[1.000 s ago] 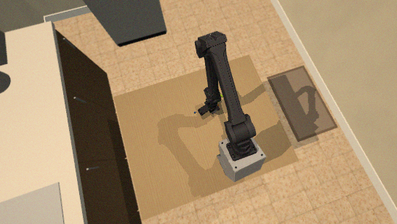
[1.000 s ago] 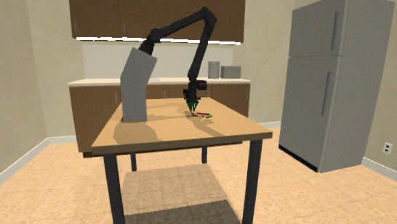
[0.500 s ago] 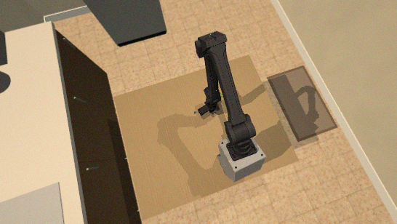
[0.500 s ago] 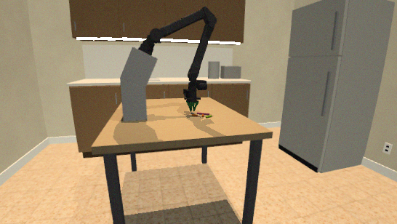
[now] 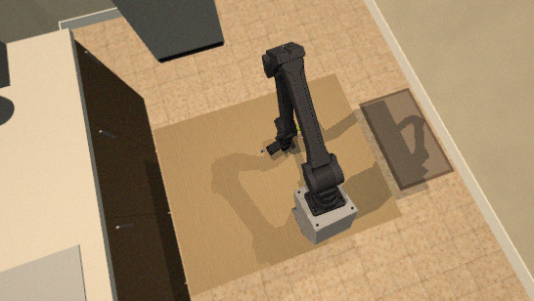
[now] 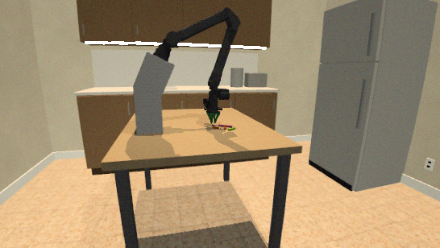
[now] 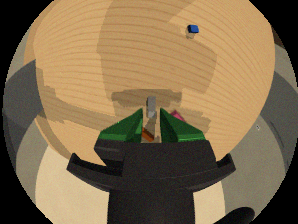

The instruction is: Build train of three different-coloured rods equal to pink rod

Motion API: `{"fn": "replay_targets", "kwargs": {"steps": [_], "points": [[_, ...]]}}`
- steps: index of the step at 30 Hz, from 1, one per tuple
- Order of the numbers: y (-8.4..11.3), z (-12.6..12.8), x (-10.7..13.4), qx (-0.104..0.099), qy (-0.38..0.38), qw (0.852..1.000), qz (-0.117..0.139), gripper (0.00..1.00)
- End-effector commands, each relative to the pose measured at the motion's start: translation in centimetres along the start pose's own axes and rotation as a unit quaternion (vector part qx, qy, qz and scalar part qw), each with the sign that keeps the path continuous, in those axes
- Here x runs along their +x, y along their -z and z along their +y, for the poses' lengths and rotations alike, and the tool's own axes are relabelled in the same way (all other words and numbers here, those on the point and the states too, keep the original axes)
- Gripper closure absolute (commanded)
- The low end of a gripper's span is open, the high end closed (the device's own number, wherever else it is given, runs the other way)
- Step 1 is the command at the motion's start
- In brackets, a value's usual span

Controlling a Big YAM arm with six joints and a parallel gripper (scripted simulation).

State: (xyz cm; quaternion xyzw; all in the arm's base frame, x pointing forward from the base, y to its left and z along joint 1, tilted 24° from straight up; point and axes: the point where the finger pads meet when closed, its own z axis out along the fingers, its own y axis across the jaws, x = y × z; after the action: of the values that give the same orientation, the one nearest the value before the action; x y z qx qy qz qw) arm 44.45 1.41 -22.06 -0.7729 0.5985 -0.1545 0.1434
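Exterior view: the claw (image 5: 289, 150) (image 6: 213, 121) (image 7: 151, 112) pointed down low over the desk (image 5: 196, 244) (image 6: 193, 149) (image 7: 65, 55), with the arm reaching out from its base. Its fingers stood partly spread, a narrow slot between them, pinching nothing as far as I could make out. Wrist view: the grey rod (image 7: 151, 106) lay on the desk in line with that slot, at the fingertips, with a thin margin to either side. Its long axis ran along the slot, so across the closing direction; I judged that favourable for a pinch on its long sides, needing little or no turn of the wrist. An orange piece (image 7: 147, 134) showed lower in the slot, and a pinkish rod (image 7: 176, 116) partly behind the right-hand finger; I could not separate pink from magenta there. The blue rod (image 5: 262, 150) (image 7: 193, 29) lay well apart, left of the claw in the top view. Exterior view again: a purple-looking rod (image 6: 226, 126) and the lime rod (image 6: 231, 129) lay to the claw's right, lime the nearer. No finished train was discernible. Risk noted: closing off-centre might have nudged the orange piece or skewed the grey.

Top and exterior views against the two earlier looks: at most a very slight shift of the black six-joint arm (image 5: 305, 107) (image 6: 224, 52) and its green-fingered parallel gripper (image 6: 213, 121) (image 7: 151, 112); direction too small to tell. Any change among the rods: too small to tell.
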Motion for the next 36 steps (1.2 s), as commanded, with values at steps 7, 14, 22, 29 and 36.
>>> {"fn": "replay_targets", "kwargs": {"steps": [7, 14, 22, 29, 36], "points": [[0.16, 0.03, 0.2, 0.004, 0.002, 1.0, 0.001, 0.77], [0.17, -0.01, 0.36, 0.004, 0.002, 1.0, 0.002, 0.77], [0.32, -0.05, 0.94, 0.0, 0.001, 1.0, 0.001, 0.77], [0.35, -0.08, 0.7, -0.001, 0.003, 1.0, -0.001, 0.77], [0.35, -0.09, 0.69, -0.001, 0.003, 1.0, -0.001, 0.77]]}}
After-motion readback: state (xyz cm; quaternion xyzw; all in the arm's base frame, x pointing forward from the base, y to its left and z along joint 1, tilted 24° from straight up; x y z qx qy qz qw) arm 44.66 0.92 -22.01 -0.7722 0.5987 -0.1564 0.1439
